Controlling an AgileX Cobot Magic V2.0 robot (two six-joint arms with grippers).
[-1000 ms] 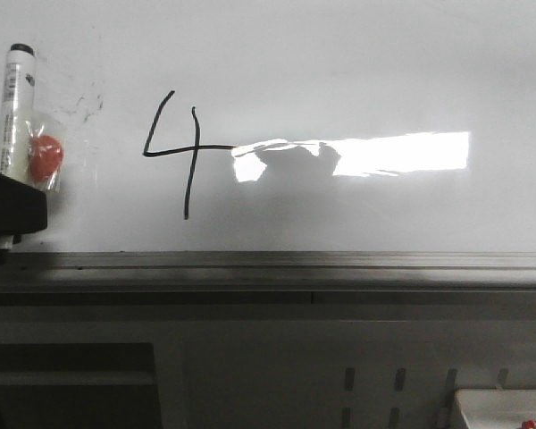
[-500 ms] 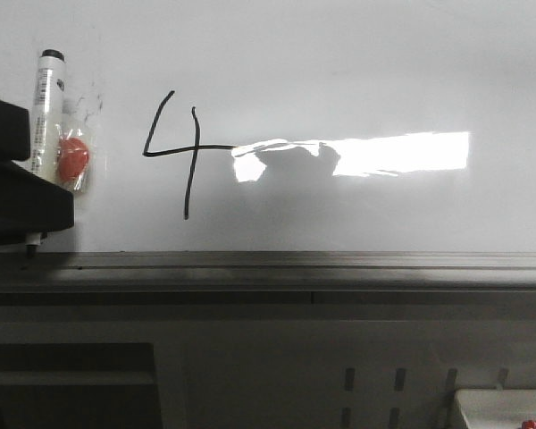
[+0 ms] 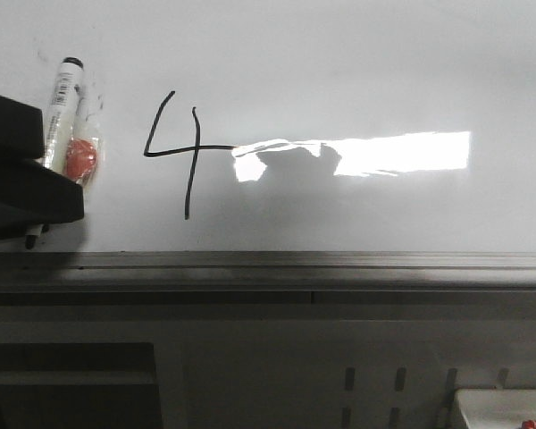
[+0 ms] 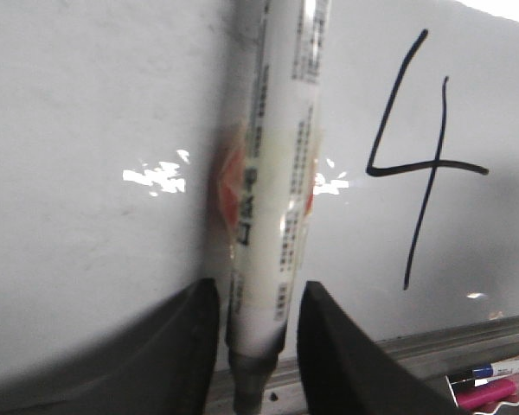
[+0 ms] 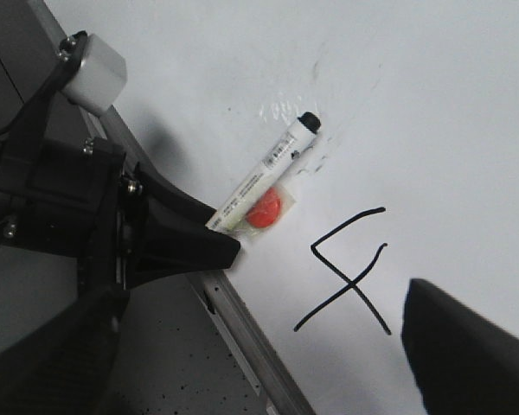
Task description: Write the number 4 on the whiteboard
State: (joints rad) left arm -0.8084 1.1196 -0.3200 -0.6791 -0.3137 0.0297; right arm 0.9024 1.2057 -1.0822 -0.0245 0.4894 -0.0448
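Observation:
The whiteboard carries the number 4 in thin black strokes left of the bright light reflection. My left gripper is at the board's left edge, shut on a white marker with a black cap and a red round piece taped to it. The marker's tip points down at the rail. In the left wrist view the marker stands between the fingers of my left gripper, and the 4 is beside it. My right gripper is open and empty, held back from the board.
A grey metal rail runs along the board's lower edge. Faint black smudges lie beside the marker. Blue and pink markers lie below the rail. A white box sits at the bottom right.
My left gripper has moved right along the rail with the marker, which now tilts more and stands closer to the 4. The 4 has not changed.

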